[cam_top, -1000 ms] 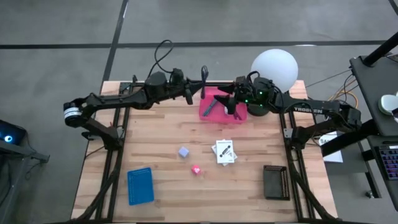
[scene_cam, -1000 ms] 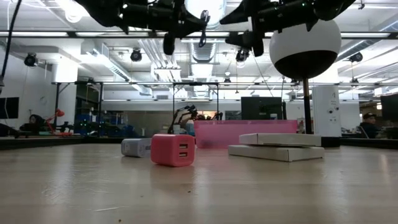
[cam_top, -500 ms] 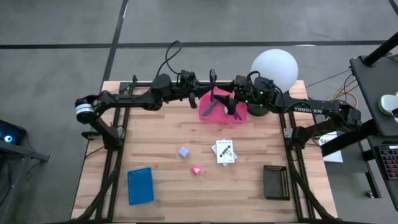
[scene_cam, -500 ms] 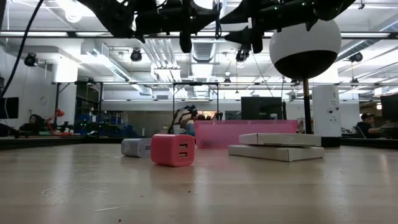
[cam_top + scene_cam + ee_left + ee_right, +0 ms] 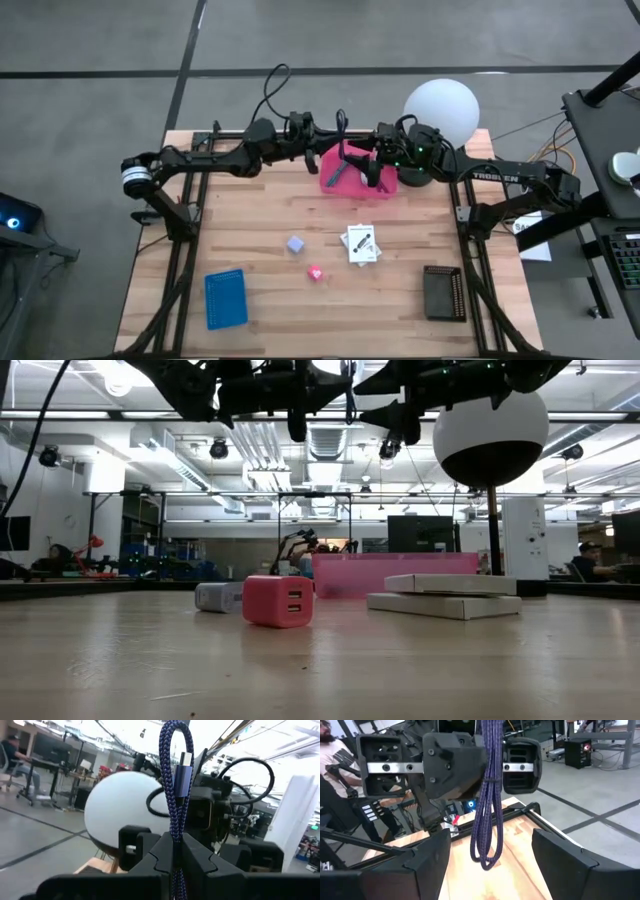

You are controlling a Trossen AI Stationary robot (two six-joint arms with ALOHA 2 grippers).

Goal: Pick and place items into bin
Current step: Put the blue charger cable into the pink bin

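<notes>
We find the left gripper clenched on the purple cord above the pink bin, facing the spread-fingered right gripper; we judge release next.

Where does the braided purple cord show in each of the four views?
High view: the braided purple cord hangs from the shut left gripper, at the pink bin's back edge.
Low view: at the top centre, a dark loop under the arms, too dim to be sure.
Left wrist view: centre, looped, silvery plug showing.
Right wrist view: centre, hanging doubled ahead of the right gripper.
Shared landmark: the white globe.
</notes>
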